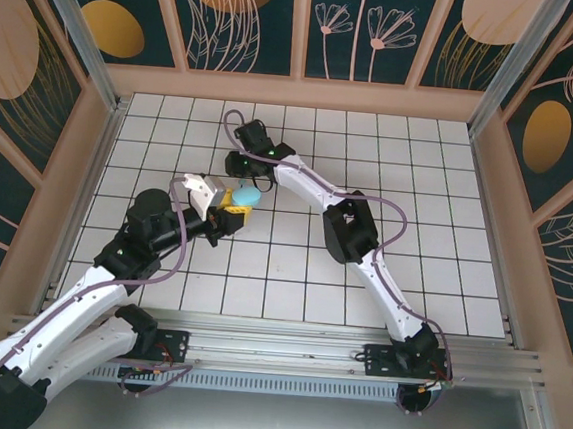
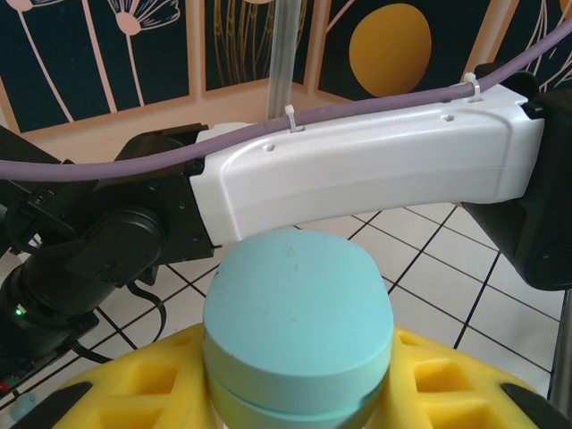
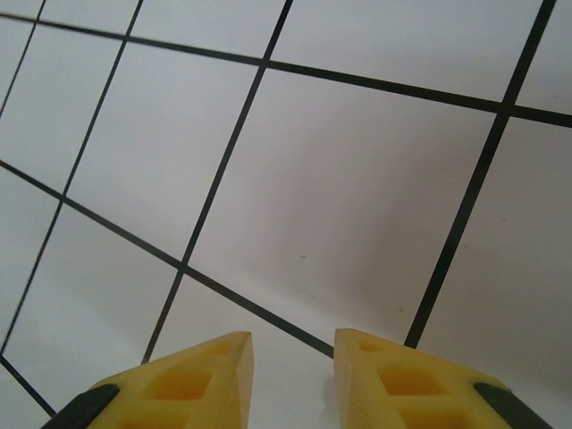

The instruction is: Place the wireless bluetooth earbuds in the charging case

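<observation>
Fingers (image 2: 116, 393) of yellow on the left gripper (image 1: 233, 207) are pinched on the teal charging case (image 2: 299, 313), one at its 9 o'clock side and one at its 3 o'clock side. The case is the closest thing to that wrist. Its lid is down, with a seam running round low on the shell, so what it holds is hidden. Its broad, rounded face tilts up toward the wrist. From above, the case lies at about 9 o'clock of the middle of the tiled floor (image 1: 291, 275), and the oval looks a little longer from 9 to 3 o'clock, though I cannot be sure of that. Just past it, the white link of the right arm (image 2: 357, 174) crosses from 9 to 3 o'clock. The right gripper (image 3: 293, 344), at 12 o'clock of the case, hangs over bare white tile. Its yellow fingers stand slightly apart with nothing between them.
</observation>
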